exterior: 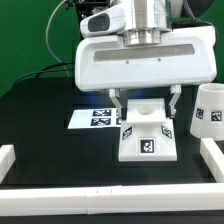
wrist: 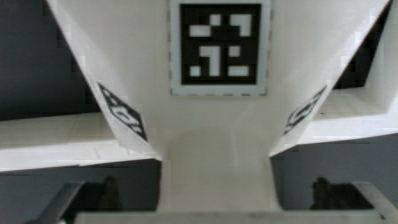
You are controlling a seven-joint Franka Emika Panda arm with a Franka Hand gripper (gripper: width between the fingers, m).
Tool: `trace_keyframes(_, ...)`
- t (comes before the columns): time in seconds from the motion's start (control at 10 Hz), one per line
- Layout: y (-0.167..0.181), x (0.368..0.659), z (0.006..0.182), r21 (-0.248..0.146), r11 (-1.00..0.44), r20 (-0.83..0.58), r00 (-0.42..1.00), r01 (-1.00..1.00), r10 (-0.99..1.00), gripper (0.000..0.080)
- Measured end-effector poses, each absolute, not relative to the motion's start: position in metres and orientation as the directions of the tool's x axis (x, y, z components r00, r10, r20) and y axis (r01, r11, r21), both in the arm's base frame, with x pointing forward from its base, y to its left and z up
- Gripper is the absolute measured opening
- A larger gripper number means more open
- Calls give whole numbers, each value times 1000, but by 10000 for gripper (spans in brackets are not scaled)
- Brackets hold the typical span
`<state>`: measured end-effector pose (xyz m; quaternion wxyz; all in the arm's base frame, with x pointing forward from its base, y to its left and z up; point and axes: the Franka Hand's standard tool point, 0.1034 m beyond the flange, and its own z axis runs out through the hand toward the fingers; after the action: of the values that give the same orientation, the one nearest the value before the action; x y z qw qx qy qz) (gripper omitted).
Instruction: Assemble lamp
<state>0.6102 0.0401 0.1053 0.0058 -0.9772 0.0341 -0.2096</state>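
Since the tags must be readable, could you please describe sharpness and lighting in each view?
Exterior view: evenly lit; the white lamp base looks bright with faint shading, its front tag small yet distinct. Wrist view: the lamp base fills the frame, slightly soft, its large tag high-contrast; the fingers sit in dark shadow.

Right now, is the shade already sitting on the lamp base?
No, the shade stands by itself at the exterior view's right edge, clearly apart from the base.
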Motion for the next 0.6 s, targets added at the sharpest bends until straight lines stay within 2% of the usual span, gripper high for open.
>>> trace_keyframes(0.1, 57, 608, 93, -17, -999, 418, 908, -35, -39, 530)
trace_keyframes(0.3, 79, 611, 80, -6, -1000, 459, 888, 1, -2, 530)
trace_keyframes(0.4, 78, 610, 74, -1, -1000, 466, 885, 0, 0, 530)
trace_keyframes(0.6, 78, 610, 75, -2, -1000, 463, 886, 0, -1, 530)
